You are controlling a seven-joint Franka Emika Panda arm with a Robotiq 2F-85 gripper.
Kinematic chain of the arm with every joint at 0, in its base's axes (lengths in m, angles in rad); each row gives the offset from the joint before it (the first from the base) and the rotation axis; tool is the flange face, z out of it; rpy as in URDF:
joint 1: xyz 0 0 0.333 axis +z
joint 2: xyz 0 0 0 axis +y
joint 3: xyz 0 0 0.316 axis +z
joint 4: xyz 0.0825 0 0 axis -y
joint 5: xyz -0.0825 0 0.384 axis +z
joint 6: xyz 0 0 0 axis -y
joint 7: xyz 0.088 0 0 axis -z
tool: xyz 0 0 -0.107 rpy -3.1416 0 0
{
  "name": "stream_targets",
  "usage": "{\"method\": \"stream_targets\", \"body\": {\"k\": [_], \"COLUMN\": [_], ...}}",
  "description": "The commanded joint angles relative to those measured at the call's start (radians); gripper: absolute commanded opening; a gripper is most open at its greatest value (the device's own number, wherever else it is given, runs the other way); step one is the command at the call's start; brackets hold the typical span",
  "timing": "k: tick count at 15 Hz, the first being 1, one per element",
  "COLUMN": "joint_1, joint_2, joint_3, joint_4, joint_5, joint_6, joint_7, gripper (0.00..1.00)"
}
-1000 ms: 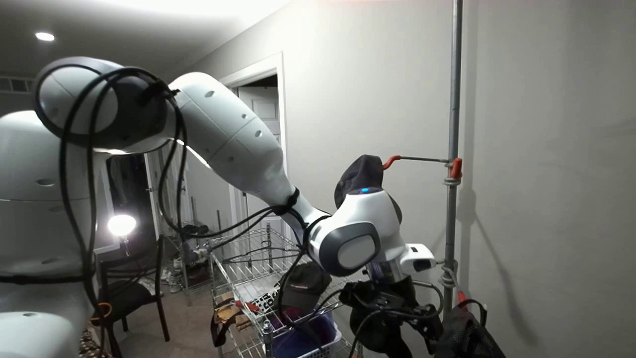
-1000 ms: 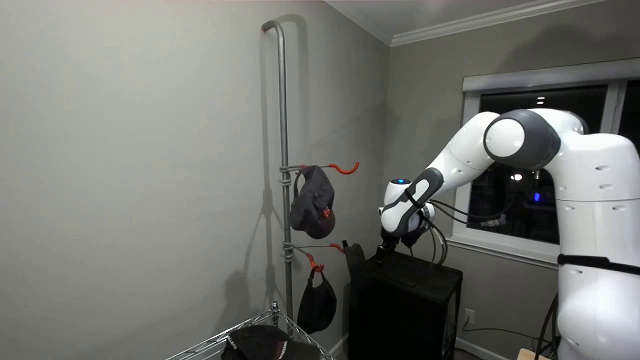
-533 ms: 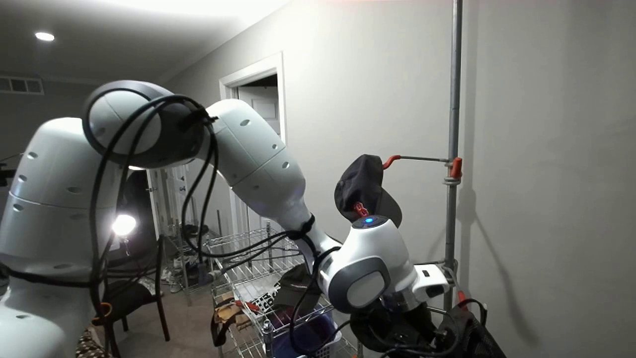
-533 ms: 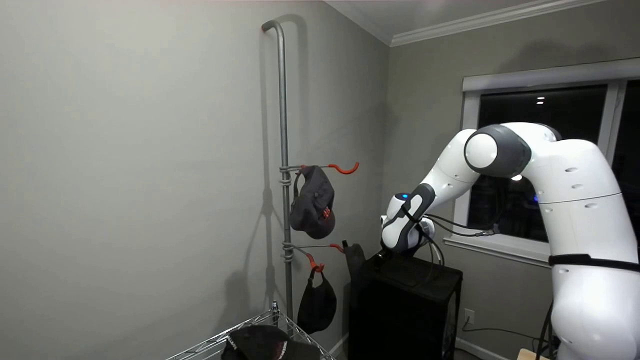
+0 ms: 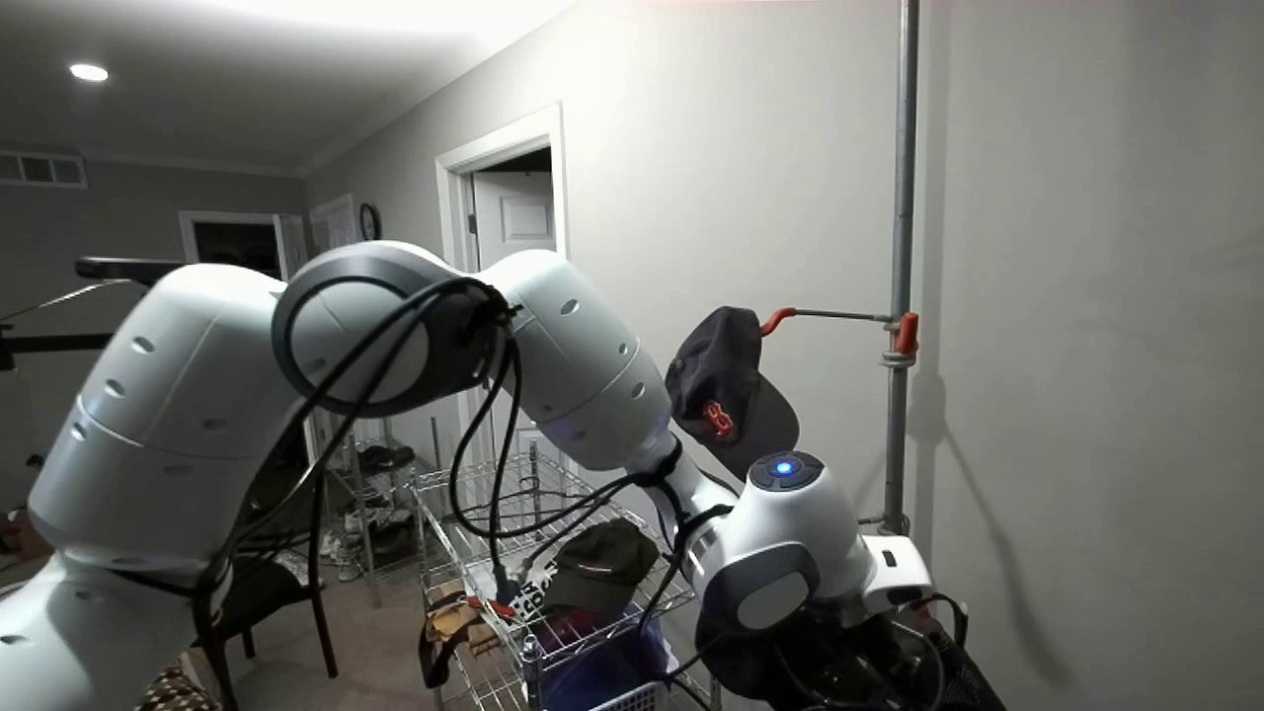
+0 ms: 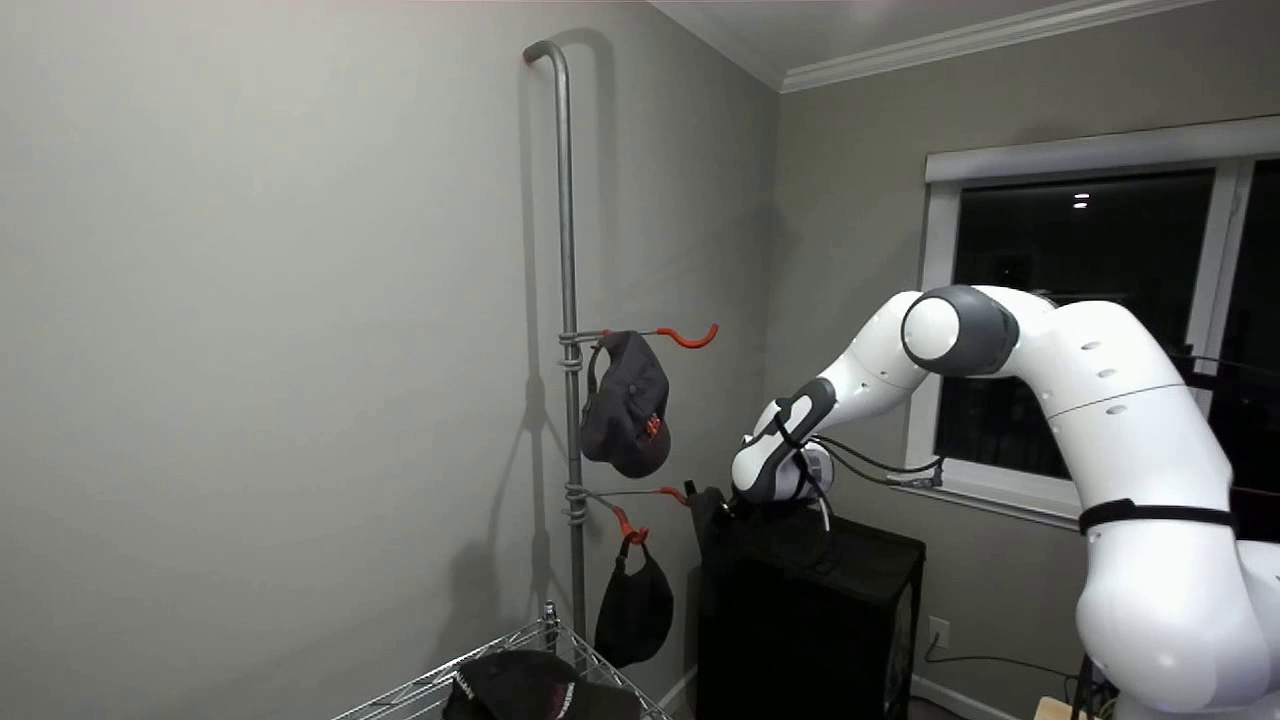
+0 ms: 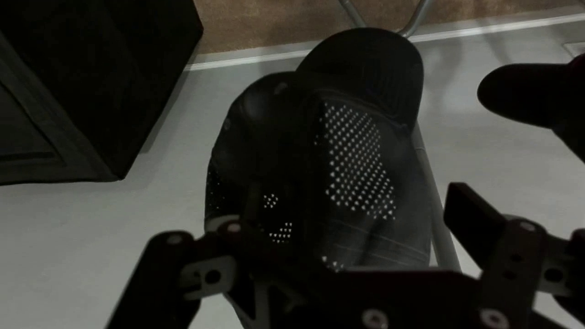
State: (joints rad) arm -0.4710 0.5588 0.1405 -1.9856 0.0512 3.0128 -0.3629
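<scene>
Gripper [image 7: 356, 201]: you have it spread wide, with the fingers [image 7: 473, 212] well apart across the lower half of your wrist view.
Contact: one finger overlaps the edge of the mesh cap [image 7: 361, 160] in the wrist view and the other shows beside it; you cannot tell whether either touches the fabric.
Mesh cap: it lies in front of your open gap, its perforated panel facing you and its brim toward the top of the wrist view.
Pole [image 7: 441, 228]: it passes just beside the cap, showing between it and your finger on that side.
Dark rounded shape [image 7: 521, 93]: it sits beyond that same finger, too dark for you to identify.
Black box [image 6: 810, 620]: your wrist is just above its top in an exterior view.
Cap with red emblem [image 5: 726, 385]: it hangs higher than your gripper, on the upper hook [image 5: 777, 321].
Lower cap [image 6: 635, 610]: it hangs by its strap from a red hook tip [image 6: 628, 523].
Wire rack [image 5: 531, 649]: it bears another dark cap [image 5: 604, 568], well apart from your fingers.
</scene>
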Motion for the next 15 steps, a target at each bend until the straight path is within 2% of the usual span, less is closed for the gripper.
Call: {"method": "stream_targets", "body": {"k": [1,2,3,4,10,15], "joint_1": [-0.06,-0.071,-0.08,-0.096,-0.155,-0.194], "joint_2": [0.083,0.101,0.119,0.138,0.194,0.19], "joint_3": [0.046,0.055,0.064,0.084,0.19,0.249], "joint_4": [0.096,0.116,0.132,0.152,0.218,0.208], "joint_5": [0.021,0.018,0.015,0.015,0.007,0.007], "joint_6": [0.0,-0.002,0.002,0.003,0.004,0.024], "joint_7": [-0.022,-0.025,-0.028,-0.037,-0.057,-0.078], "gripper": [1.0,1.0,0.92,0.74,0.34,0.03]}}
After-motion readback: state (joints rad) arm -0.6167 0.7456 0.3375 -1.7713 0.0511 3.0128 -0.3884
